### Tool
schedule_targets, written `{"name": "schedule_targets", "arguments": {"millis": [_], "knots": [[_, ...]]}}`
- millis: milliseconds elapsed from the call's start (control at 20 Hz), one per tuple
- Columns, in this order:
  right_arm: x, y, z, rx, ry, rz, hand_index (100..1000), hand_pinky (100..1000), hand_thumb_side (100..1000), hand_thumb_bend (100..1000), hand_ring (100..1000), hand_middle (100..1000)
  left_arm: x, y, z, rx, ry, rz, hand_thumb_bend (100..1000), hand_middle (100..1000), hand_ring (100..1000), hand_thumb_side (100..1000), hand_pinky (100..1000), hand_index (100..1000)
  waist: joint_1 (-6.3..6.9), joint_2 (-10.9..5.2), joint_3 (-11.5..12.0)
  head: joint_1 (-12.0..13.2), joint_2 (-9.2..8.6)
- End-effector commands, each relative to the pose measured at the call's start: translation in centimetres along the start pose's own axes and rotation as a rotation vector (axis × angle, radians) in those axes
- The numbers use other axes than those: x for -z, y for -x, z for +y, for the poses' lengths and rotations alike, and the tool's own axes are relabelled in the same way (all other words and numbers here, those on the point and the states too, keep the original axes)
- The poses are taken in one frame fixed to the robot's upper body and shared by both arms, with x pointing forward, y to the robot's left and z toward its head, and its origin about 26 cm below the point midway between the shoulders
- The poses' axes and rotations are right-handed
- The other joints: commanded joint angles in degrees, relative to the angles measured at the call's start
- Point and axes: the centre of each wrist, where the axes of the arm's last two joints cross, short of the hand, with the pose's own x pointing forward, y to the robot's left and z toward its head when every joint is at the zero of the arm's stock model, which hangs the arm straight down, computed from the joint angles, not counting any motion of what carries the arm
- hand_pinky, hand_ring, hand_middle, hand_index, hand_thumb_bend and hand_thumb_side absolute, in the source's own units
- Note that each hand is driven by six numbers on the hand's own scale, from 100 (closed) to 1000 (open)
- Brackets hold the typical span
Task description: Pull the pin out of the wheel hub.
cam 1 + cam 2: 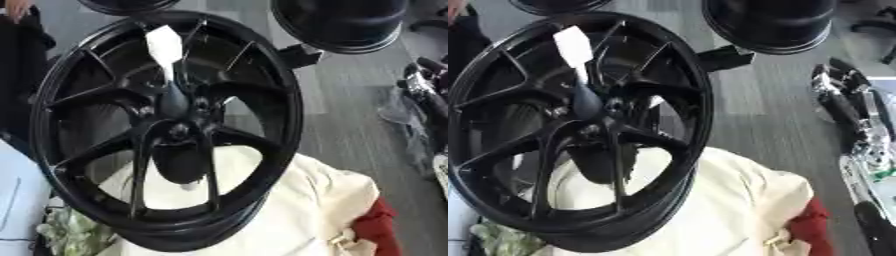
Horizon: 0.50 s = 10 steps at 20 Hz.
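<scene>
Black wheel hub (166,130) rests on cream cloth (306,210) — right hand (846,115) alongside, grip unclear — white-tagged pin (166,55) seated.

I can read no text, brand, number or sign anywhere in front of me. The only thing that looks like a label is a white tag (164,44) standing against the upper spokes of the black wheel hub (171,131), and its face is blank as far as I can see, with no letters or figures on it. The hub's spokes and rim carry no marking I can make out. The cream cloth (306,200) under the hub's lower edge and the red piece (378,225) beside it show no print either.
</scene>
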Motion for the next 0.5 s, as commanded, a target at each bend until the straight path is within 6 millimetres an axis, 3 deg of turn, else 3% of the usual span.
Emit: {"name": "schedule_targets", "arguments": {"millis": [50, 200, 500], "knots": [[0.3, -0.9, -0.7, -0.036, -0.007, -0.025, 877, 875, 454, 167, 767, 770, -0.2, 0.0, 1.3, 0.057, 0.143, -0.011, 548, 774, 808, 669, 848, 832, 0.21, -1.56, -0.01, -0.23, 0.22], [0.3, -0.9, -0.7, -0.038, -0.01, -0.026, 877, 875, 453, 167, 767, 770, 0.6, -0.1, 0.9, 0.092, 0.262, 0.01, 532, 778, 810, 698, 846, 838, 0.39, -1.58, 0.03, -0.29, 0.3], [0.3, -0.9, -0.8, -0.042, -0.011, -0.023, 877, 875, 452, 168, 766, 770, 2.1, -0.3, 0.5, 0.113, 0.298, 0.019, 537, 768, 804, 702, 842, 835, 0.37, -1.65, 0.15, -0.61, 0.18]]}}
